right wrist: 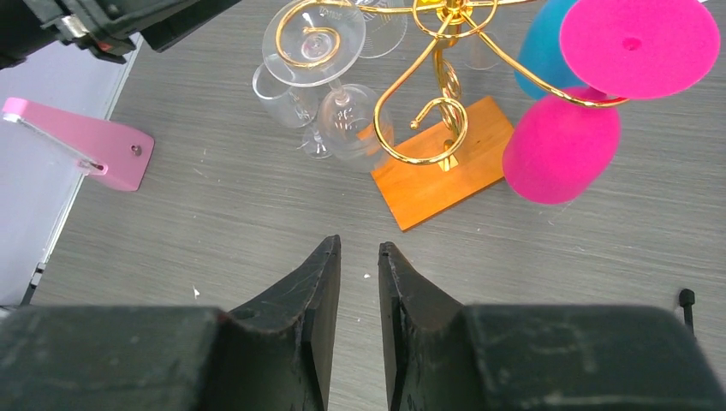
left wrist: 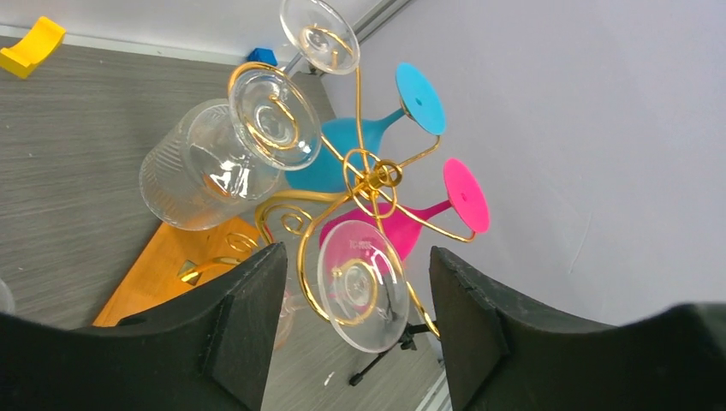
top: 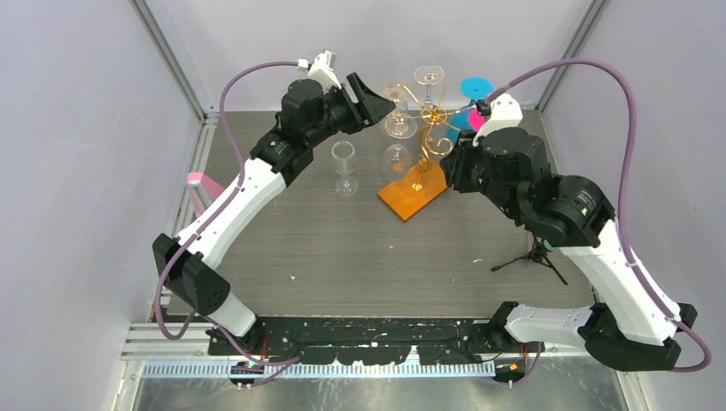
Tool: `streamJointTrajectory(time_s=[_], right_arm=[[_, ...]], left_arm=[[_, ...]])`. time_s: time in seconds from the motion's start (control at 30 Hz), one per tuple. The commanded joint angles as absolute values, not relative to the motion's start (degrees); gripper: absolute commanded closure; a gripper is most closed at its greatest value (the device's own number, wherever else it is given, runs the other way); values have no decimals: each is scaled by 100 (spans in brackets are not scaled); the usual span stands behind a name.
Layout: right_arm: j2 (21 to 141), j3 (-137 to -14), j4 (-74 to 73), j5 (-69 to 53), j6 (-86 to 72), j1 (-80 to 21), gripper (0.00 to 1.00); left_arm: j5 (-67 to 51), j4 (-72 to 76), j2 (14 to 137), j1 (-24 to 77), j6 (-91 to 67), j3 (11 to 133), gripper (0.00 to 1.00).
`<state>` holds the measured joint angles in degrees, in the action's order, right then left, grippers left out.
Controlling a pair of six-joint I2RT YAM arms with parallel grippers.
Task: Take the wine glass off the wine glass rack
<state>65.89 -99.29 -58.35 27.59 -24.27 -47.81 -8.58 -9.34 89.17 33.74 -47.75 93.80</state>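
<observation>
Left gripper [left wrist: 355, 257], jaws apart, flanking the wine glass [left wrist: 363, 287] on the rack [left wrist: 377, 175].

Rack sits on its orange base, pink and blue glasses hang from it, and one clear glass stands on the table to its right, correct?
No: the clear glass stands on the table left of the wine glass rack. The top external view shows it. The rest holds.
</observation>
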Motion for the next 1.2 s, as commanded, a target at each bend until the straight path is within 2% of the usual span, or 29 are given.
streamJointTrajectory(time_s=[0.0, 0.13, 0.4, 0.8, 0.93, 1.17], right_arm=[[6408, -9868, -5521, 2840, -2515, -4781, 72], [6344, -9791, -5477, 2855, -2531, -4781, 73], [6202, -9573, -5330, 2785, -2617, -4781, 74], [6003, -9307, -5194, 2733, -2788, -4782, 74], [5959, -9255, -5138, 2749, -2807, -4781, 74], [5903, -9171, -5108, 2785, -2839, -4781, 74]], left_arm=[[-950, -581, 9079, 3369, -4871, 9650, 40], [-1125, -787, 9136, 3372, -5008, 9732, 51], [-1258, -629, 8852, 3374, -5453, 9333, 61], [-1523, -732, 8683, 3375, -5875, 9158, 59], [-1523, -587, 8639, 3375, -6210, 8960, 55], [-1664, -408, 8706, 3373, -6578, 8835, 60]])
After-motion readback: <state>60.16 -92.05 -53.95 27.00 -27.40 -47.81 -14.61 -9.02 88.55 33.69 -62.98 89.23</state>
